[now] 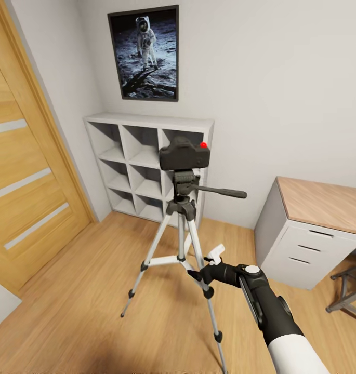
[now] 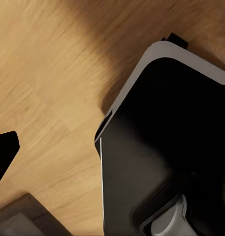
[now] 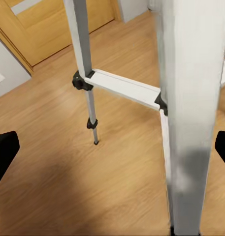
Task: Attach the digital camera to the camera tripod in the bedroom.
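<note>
The black digital camera (image 1: 184,155), with a red dot on its top corner, sits on the head of the camera tripod (image 1: 183,208), which stands on the wood floor before the shelf. The tripod's pan handle (image 1: 222,192) points right. My right gripper (image 1: 205,265) is low beside the tripod's legs, open. In the right wrist view my right gripper (image 3: 112,152) has its black fingertips (image 3: 4,152) spread wide, and a silver leg (image 3: 191,98) stands close between them, untouched. My left gripper (image 2: 112,157) hangs over the floor beside my own base, one fingertip (image 2: 4,152) at the frame's edge.
A white cube shelf (image 1: 146,161) stands against the grey wall under an astronaut poster (image 1: 144,52). An oak door (image 1: 27,171) is on the left. On the right there is a desk with drawers (image 1: 313,228), and beside it a chair's frame (image 1: 349,291).
</note>
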Motion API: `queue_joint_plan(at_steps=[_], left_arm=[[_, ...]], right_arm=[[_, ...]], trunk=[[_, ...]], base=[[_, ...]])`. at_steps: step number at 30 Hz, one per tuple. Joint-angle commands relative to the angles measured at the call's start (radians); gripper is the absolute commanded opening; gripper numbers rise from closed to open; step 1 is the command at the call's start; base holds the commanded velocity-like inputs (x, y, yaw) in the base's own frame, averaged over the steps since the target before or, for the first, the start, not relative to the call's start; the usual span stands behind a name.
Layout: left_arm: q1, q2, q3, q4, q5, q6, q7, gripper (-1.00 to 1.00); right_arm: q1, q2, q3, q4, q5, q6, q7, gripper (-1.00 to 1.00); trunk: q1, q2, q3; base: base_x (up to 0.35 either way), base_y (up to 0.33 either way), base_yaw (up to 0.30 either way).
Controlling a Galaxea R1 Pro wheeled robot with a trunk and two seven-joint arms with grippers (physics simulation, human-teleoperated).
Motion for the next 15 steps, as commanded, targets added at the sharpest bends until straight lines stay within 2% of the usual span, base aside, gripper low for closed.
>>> queue_joint_plan(at_steps=[1, 9, 15], left_arm=[[-0.001, 0.0, -0.008, 0.0, 0.004, 0.004, 0.004, 1.0], [-0.001, 0.0, -0.008, 0.0, 0.004, 0.004, 0.003, 1.0], [0.0, -0.001, -0.008, 0.0, 0.004, 0.004, 0.003, 1.0]], right_arm=[[-0.001, 0.0, -0.001, -0.002, 0.005, 0.005, 0.005, 1.0], [-0.001, 0.0, -0.026, -0.002, 0.005, 0.005, 0.002, 1.0], [-0.001, -0.001, -0.045, -0.003, 0.005, 0.004, -0.005, 1.0]], trunk=[[0.0, -0.002, -0.002], [0.0, -0.002, -0.002], [0.0, -0.002, -0.002]], base=[[-0.094, 0.0, 0.0], [-0.042, 0.0, 0.0], [-0.204, 0.0, 0.0]])
